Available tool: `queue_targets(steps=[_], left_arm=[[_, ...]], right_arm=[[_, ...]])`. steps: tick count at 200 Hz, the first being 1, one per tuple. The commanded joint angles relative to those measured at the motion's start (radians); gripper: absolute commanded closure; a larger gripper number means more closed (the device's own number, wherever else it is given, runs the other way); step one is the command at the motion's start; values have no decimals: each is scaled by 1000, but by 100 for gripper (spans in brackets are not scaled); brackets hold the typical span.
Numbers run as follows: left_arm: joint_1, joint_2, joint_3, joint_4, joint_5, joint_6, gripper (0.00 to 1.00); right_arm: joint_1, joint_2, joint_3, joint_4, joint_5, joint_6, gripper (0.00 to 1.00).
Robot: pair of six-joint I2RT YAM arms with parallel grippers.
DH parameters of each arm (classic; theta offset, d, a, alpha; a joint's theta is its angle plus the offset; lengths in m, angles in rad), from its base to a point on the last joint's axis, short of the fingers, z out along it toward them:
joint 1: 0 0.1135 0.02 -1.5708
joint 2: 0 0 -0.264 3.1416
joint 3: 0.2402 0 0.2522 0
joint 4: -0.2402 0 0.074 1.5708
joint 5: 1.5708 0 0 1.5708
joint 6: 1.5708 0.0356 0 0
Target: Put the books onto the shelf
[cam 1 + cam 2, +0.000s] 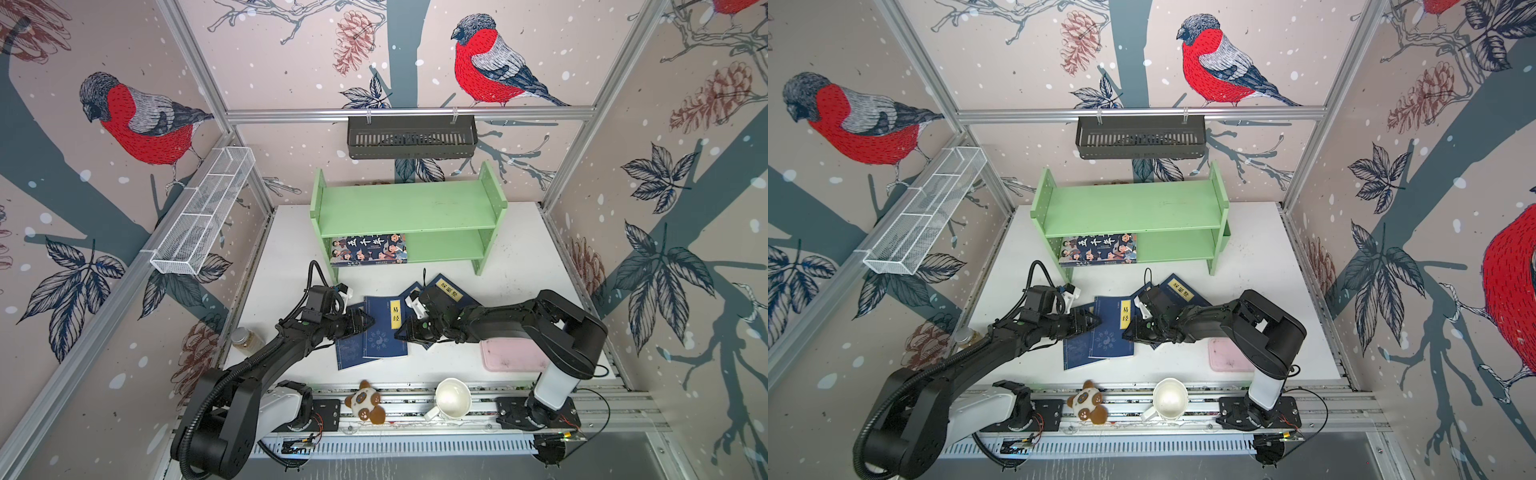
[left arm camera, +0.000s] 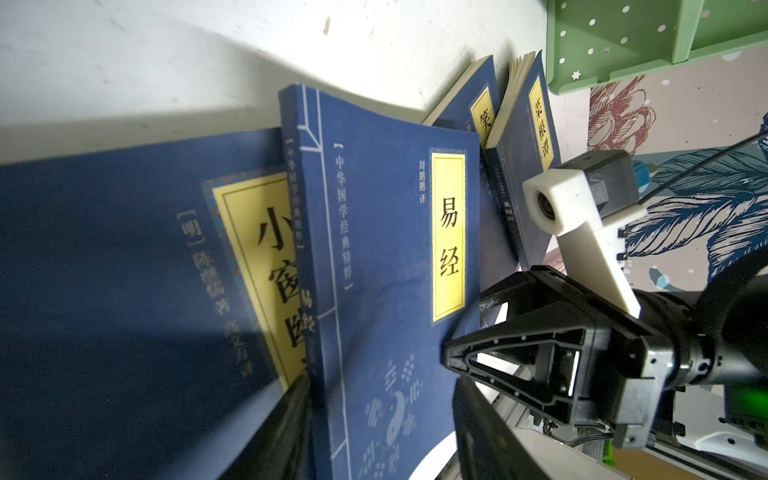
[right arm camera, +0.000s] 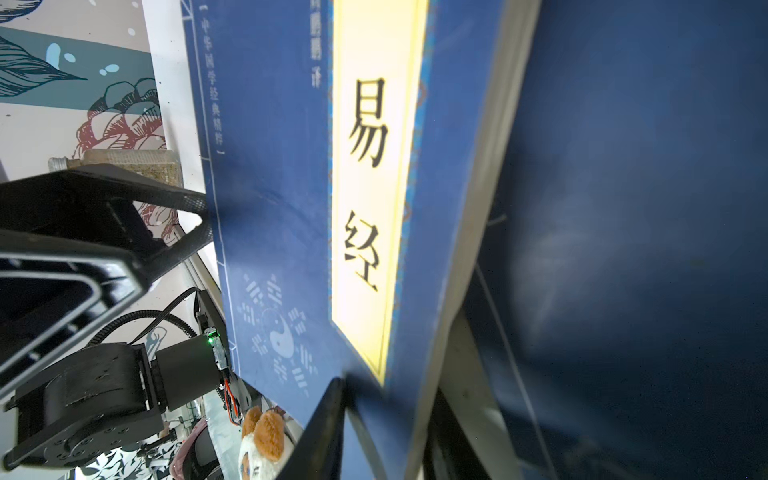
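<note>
You have four thin navy paperbacks fanned across the matt white table (image 1: 519, 257), each with a yellow title strip and cream page edges. The top navy book (image 1: 380, 332) overlaps the lower navy book (image 1: 348, 356) along its spine side. A third navy book (image 2: 478, 108) and a fourth navy book (image 2: 540, 124) lie just behind, their page blocks slightly splayed. The larger cartoon book (image 1: 369, 249) already lies flat on the lower tier of the shelf (image 1: 409, 208), at its left end. The shelf is pale green painted wood, with flat boards between round-cornered side panels.

Your left arm stretches low across the table from the front left, its wrist rolled so the camera sits on the shelf side. The left gripper (image 1: 369, 321) meets the top navy book's spine edge with its skeletal black jaws parted. One finger (image 2: 291, 419) rests against the spine and the other finger (image 2: 482, 424) stands off the cover.

Your right arm folds at the elbow above the pink tray (image 1: 511, 353) and reaches leftward. The right gripper (image 1: 401, 332) is pinched onto the same book's page edge. That edge sits raised off the book beneath, and the soft cover bows slightly.
</note>
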Motion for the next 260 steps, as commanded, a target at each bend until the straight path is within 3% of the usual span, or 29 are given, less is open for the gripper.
queue_targets(steps=[1, 61, 85, 139, 168, 205, 260], left_arm=[[-2, 20, 8, 29, 120, 17, 45], [-3, 35, 10, 16, 93, 29, 43], [-2, 34, 13, 14, 106, 27, 54], [-3, 5, 25, -3, 91, 21, 90], [-2, -21, 42, -43, 72, 35, 100], [-2, -67, 62, -86, 68, 52, 100], [-3, -70, 113, -183, 148, 106, 100]], right_arm=[[4, 14, 10, 97, -38, 5, 70], [-11, 45, 31, 127, -77, -2, 76], [-15, 40, 29, 122, -77, -7, 73], [-25, 19, 29, 91, -56, -23, 55], [-33, -19, 20, 81, -30, -27, 49], [-58, -114, 0, 39, 6, -41, 45], [-111, -301, -42, -88, 38, -80, 43]])
